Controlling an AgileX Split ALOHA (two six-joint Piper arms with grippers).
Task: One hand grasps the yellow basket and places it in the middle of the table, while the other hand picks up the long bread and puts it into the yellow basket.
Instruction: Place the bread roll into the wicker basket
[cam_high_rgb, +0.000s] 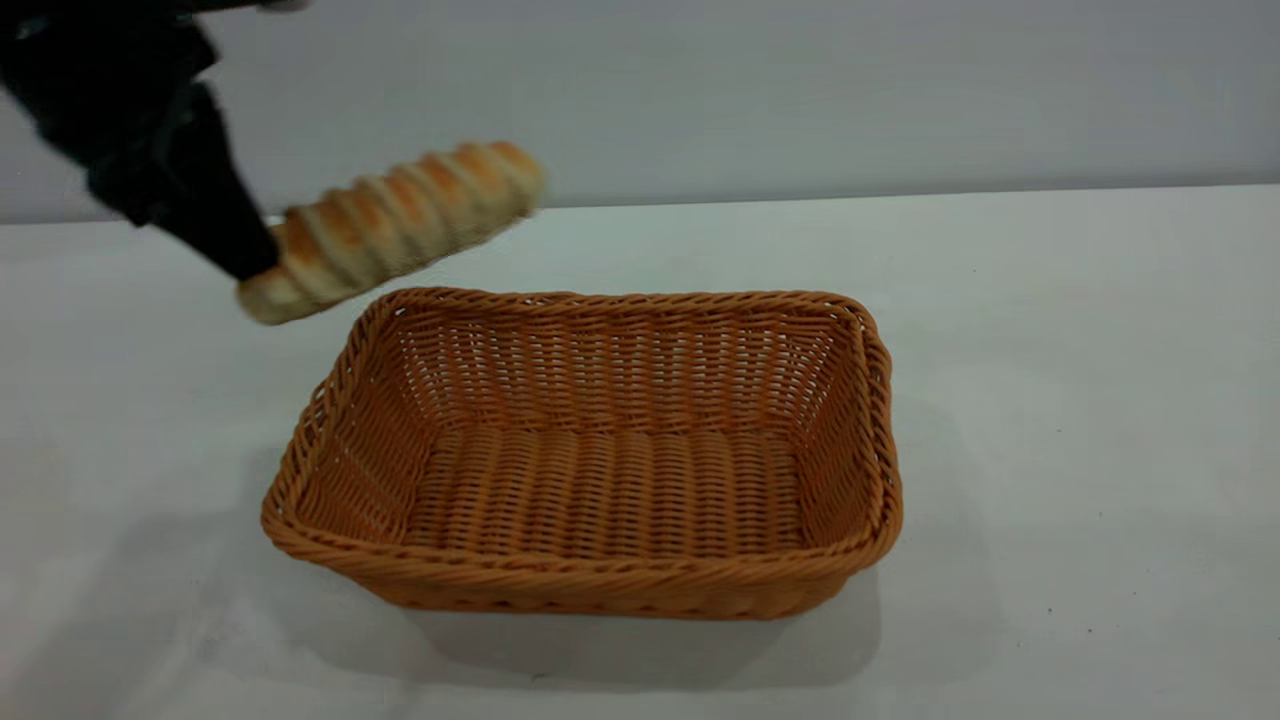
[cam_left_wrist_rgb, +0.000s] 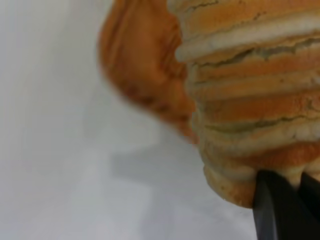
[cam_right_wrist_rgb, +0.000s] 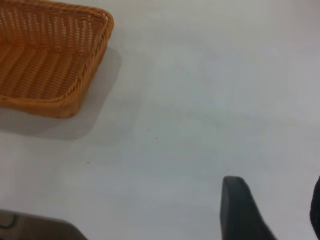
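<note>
The yellow basket stands empty in the middle of the white table. My left gripper is shut on one end of the long bread and holds it tilted in the air, above and beyond the basket's far left corner. In the left wrist view the long bread fills the right side of the picture, with my left gripper clamped on its end and the basket blurred behind. My right gripper is open and empty over bare table, away from the basket; it is out of the exterior view.
A grey wall runs behind the table's far edge. A dark table edge shows in the right wrist view. Bare tabletop lies on both sides of the basket.
</note>
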